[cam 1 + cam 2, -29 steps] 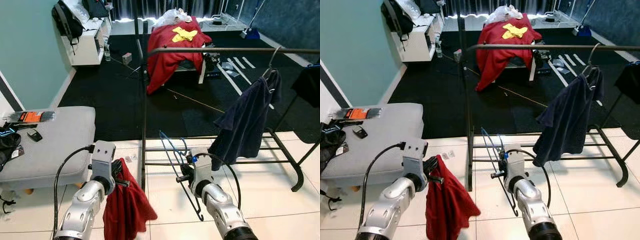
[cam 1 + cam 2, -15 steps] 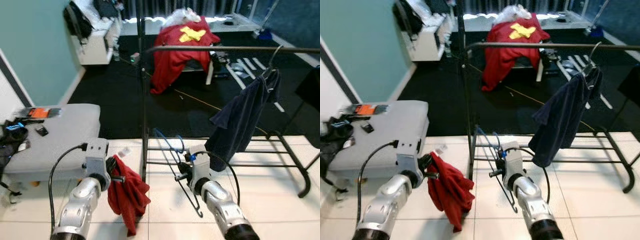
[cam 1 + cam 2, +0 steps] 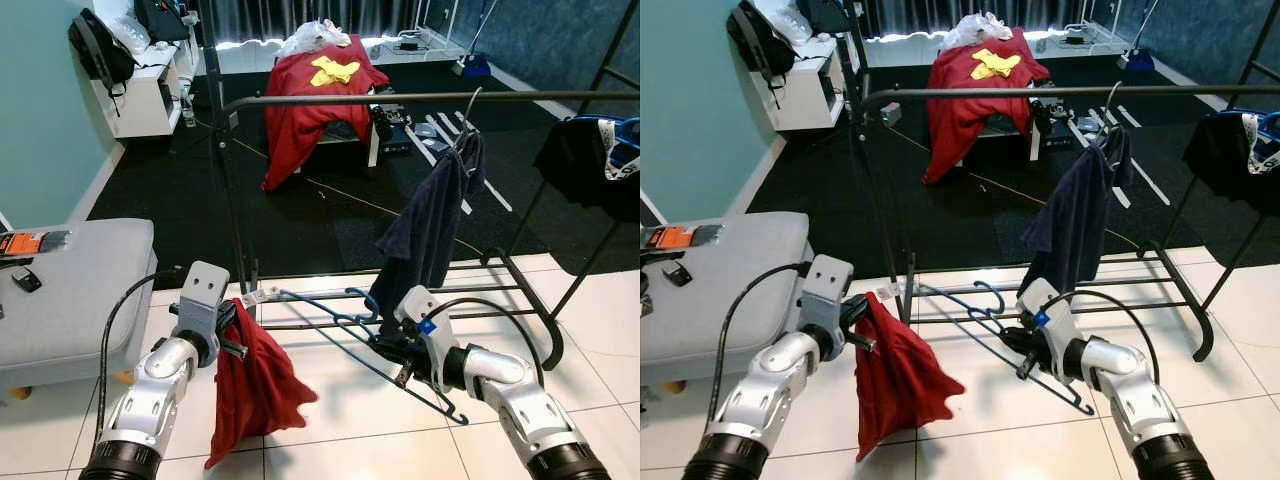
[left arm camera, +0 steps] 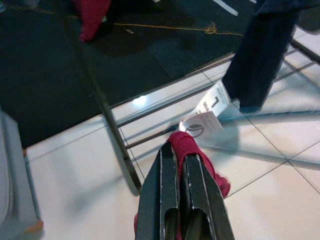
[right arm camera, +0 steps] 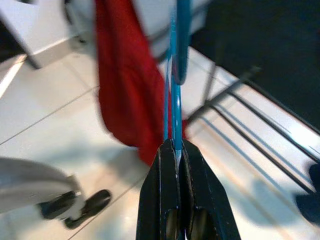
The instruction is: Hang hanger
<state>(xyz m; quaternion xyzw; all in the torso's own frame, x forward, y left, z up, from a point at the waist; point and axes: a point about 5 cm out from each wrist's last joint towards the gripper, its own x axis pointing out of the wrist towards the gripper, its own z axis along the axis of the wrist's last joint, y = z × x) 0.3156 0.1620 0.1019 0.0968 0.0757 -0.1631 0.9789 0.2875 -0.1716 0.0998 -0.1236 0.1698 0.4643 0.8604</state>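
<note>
Nearest the robot, at seven o'clock, the left gripper was clamped on the top of a red garment, letting it hang free above the floor tiles, probably to be dressed onto the hanger. At five o'clock the right gripper pinched the blue hanger, tipped toward the garment. Beyond, at twelve o'clock, the black clothes rail carried a navy shirt, with free bar left for hanging.

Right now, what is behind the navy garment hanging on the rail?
Behind the navy garment lie black carpet and the rack's lower bars. Whatever sits directly behind the cloth is covered, and so is most of its hanger.
</note>
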